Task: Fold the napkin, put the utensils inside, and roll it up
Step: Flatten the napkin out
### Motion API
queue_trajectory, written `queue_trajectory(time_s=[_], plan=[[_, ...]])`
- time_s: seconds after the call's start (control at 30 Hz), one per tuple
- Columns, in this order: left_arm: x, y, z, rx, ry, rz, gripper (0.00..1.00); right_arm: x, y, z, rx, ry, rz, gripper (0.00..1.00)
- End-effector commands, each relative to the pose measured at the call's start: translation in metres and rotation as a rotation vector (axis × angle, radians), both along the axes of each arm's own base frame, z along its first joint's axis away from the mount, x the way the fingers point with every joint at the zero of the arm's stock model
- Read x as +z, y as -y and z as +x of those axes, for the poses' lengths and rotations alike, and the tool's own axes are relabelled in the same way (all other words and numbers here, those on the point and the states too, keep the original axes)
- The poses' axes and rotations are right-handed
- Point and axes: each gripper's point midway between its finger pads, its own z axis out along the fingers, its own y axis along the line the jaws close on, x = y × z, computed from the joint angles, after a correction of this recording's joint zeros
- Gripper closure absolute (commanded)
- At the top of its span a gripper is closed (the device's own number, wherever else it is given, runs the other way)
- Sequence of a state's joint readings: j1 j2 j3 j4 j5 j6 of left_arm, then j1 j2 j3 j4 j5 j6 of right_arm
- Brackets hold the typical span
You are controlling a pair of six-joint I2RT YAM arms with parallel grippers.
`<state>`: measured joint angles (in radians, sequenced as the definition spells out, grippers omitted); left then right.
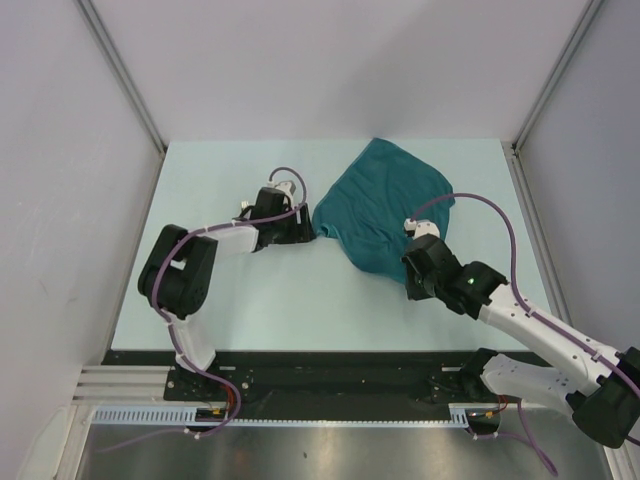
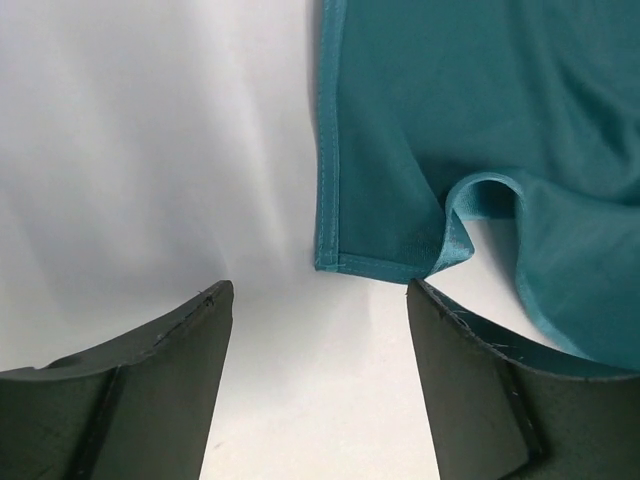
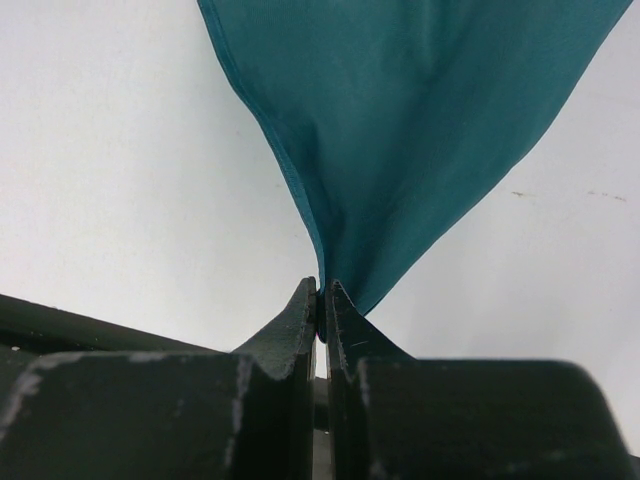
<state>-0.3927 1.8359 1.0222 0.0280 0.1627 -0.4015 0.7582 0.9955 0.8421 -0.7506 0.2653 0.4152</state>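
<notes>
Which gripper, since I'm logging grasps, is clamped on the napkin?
The right gripper, shut on a corner of the napkin. The left gripper stands open, gripping nothing.

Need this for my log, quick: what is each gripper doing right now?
Left gripper: open, holding nothing; the napkin lies just ahead.
Right gripper: shut on the napkin.

The napkin (image 1: 385, 205) is recorded as plain teal throughout, its stitched hem in the same teal. The table (image 1: 250, 300) beneath the napkin is noted as a uniform pale mint. The left gripper (image 2: 315, 300), by the napkin's hemmed corner, is found black with faint pale scuffing. The right gripper (image 3: 322, 295) is likewise black, lightly scratched grey. The left arm (image 1: 180, 270) and right arm (image 1: 530, 318), flanking the napkin, are finished in black and white sections. Mauve cables (image 1: 470, 196) are observed along them. A small green light (image 1: 468, 283) is seen on the right arm, near the napkin's lower edge.
</notes>
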Motion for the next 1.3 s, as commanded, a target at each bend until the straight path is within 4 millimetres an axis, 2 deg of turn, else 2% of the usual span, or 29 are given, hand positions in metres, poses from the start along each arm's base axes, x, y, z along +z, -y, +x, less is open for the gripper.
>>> queue_trajectory(time_s=[0.0,0.2,0.27,0.3,0.37,0.6,0.7,0.8,0.83,1.0,1.03,1.13,1.2,1.23,1.27], plan=[[0.006,0.023,0.003,-0.013,0.020,-0.132,0.24,0.009,-0.001,0.005,-0.020,0.026,0.012,1.00],[-0.003,0.039,0.009,-0.032,-0.016,-0.200,0.24,0.011,0.001,0.004,-0.022,0.031,0.011,1.00],[0.005,0.044,0.010,-0.036,0.011,-0.247,0.25,0.012,0.001,0.005,-0.023,0.035,0.013,1.00],[0.001,0.043,0.002,-0.039,0.006,-0.257,0.25,0.010,0.001,0.004,-0.022,0.031,0.011,1.00],[0.015,0.046,0.002,-0.059,0.056,-0.290,0.24,0.010,0.000,0.005,-0.024,0.031,0.010,1.00],[0.001,0.046,-0.020,-0.122,0.038,-0.296,0.17,0.010,-0.002,0.006,-0.013,0.032,0.013,0.99],[-0.008,0.042,-0.016,-0.091,0.024,-0.271,0.17,0.009,-0.003,0.007,-0.012,0.030,0.013,0.99],[-0.014,0.037,-0.010,-0.057,0.005,-0.230,0.25,0.010,-0.002,0.007,-0.015,0.031,0.012,0.99],[-0.019,0.034,-0.011,-0.049,-0.013,-0.209,0.34,0.012,-0.002,0.006,-0.015,0.033,0.014,0.99],[-0.021,0.026,-0.005,-0.019,-0.004,-0.159,0.58,0.015,-0.001,0.009,-0.027,0.045,0.018,0.98],[-0.023,0.023,-0.004,-0.012,-0.004,-0.142,0.67,0.016,-0.002,0.010,-0.028,0.048,0.019,0.98],[-0.021,0.021,0.005,-0.003,0.019,-0.111,0.80,0.023,-0.001,0.015,-0.041,0.074,0.014,0.98],[-0.012,0.023,0.017,-0.011,0.051,-0.101,0.83,0.035,0.000,0.021,-0.050,0.105,0.012,0.99],[-0.014,0.023,0.019,-0.011,0.047,-0.089,0.88,0.039,-0.001,0.023,-0.052,0.115,0.015,0.98],[-0.006,0.025,0.027,-0.011,0.071,-0.090,0.91,0.042,0.001,0.025,-0.059,0.125,0.010,0.98]])
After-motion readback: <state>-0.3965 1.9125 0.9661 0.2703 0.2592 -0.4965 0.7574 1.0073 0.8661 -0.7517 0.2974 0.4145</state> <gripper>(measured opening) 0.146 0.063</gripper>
